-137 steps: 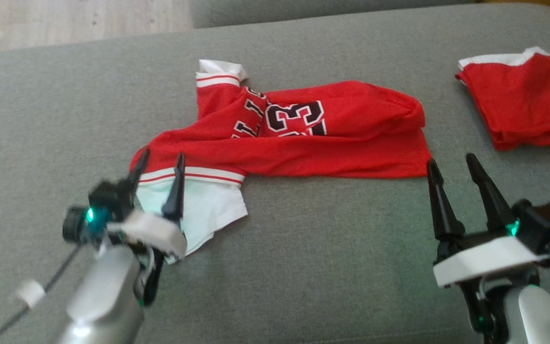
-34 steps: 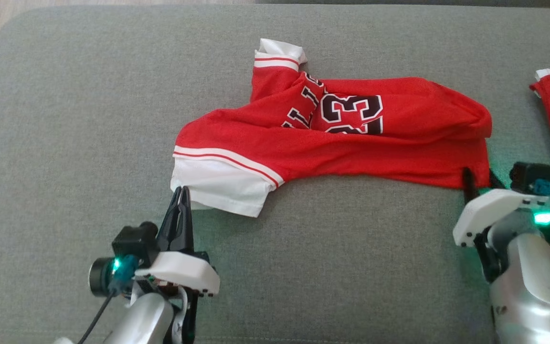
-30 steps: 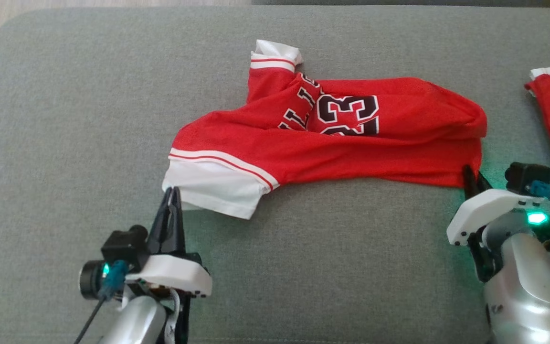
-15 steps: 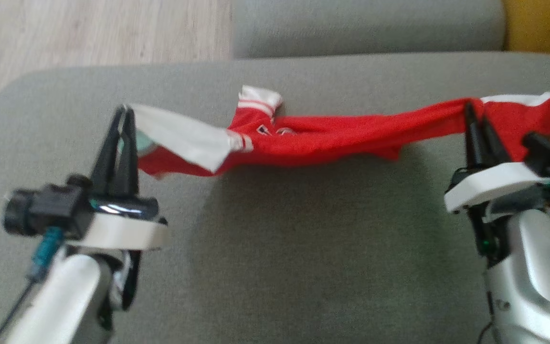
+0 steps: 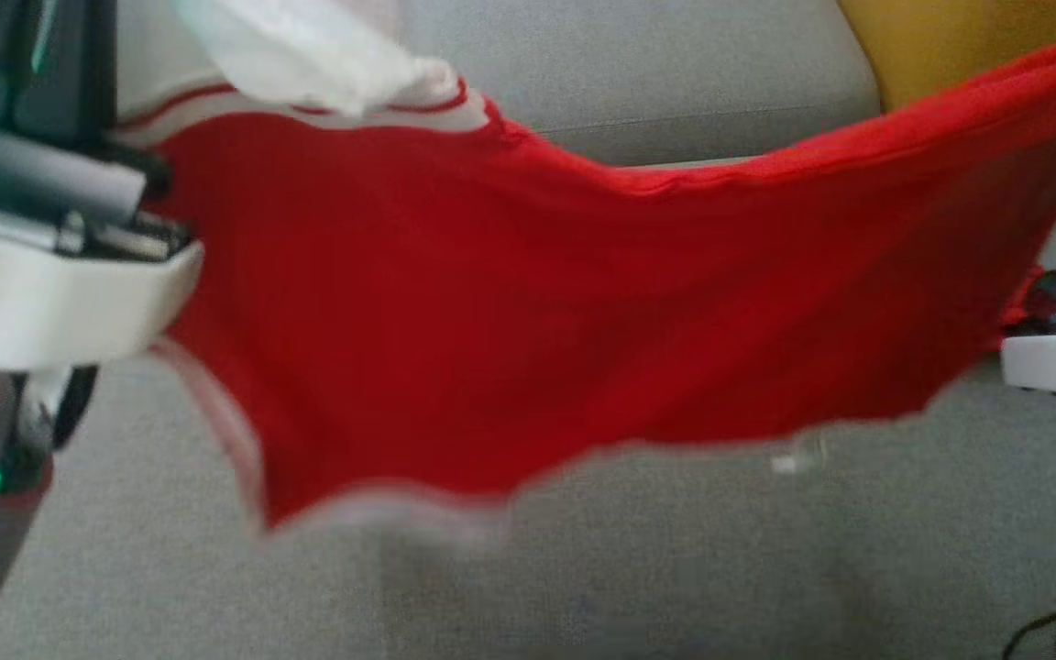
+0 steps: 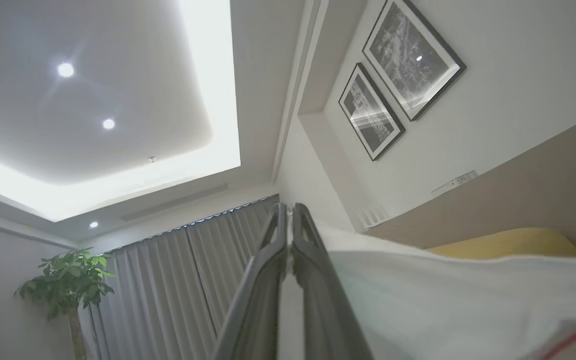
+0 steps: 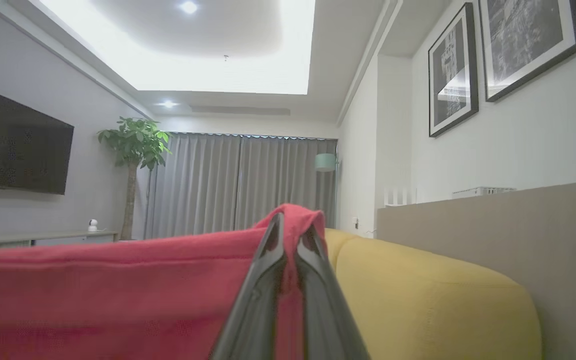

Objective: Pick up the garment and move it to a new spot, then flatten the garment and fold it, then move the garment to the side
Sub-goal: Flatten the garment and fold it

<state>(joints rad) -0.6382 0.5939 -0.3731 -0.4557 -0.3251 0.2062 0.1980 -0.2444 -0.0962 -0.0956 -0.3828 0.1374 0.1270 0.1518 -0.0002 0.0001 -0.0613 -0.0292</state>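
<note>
The grey fabric sofa seat (image 5: 675,568) lay below everything. Above it hung the red fabric garment with white striped trim (image 5: 537,302), lifted off the seat and stretched between the two arms. It sagged in the middle, and its lower hem was blurred. A yellow upholstered cushion (image 7: 433,290) sat behind the garment's right end. The left gripper (image 6: 286,207) was pinched tight on the white corner of the cloth at the left. The right gripper (image 7: 290,225) was clamped on a fold of the red edge at the right.
</note>
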